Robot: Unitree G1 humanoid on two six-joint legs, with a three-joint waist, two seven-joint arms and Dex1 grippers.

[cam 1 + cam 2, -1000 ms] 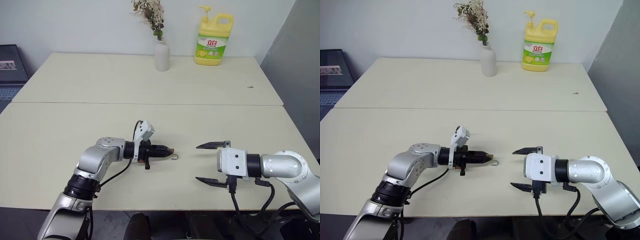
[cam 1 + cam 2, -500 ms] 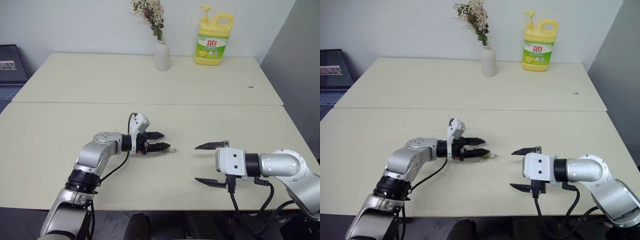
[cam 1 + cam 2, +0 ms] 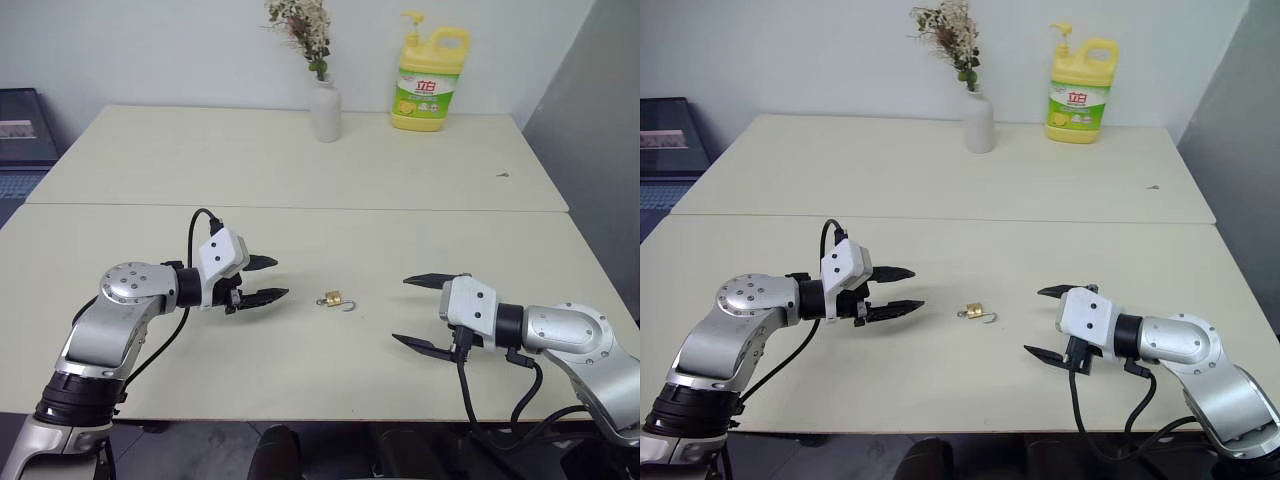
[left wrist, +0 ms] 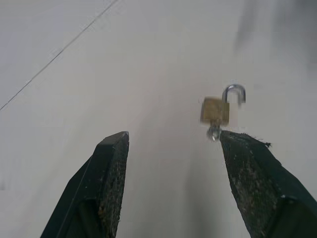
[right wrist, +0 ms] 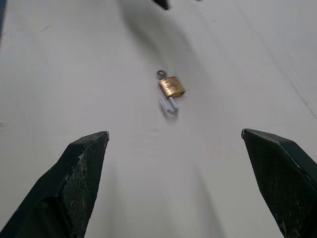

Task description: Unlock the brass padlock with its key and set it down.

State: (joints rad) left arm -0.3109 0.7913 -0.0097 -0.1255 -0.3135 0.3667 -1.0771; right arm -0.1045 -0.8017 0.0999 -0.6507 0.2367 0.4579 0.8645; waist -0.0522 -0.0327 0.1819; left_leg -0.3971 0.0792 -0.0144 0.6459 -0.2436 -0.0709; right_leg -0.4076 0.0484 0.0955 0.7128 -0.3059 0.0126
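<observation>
Left gripper back, brass padlock beside.

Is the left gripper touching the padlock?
Apart. The left eye view shows bare table between the left gripper and the padlock.

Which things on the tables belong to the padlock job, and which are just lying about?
Part of the job:
- padlock, lying on the near table with its shackle swung open
- key, small and silver, at the padlock's bottom end

Just lying about, on the far table:
- white vase of dried flowers
- yellow soap bottle
</observation>
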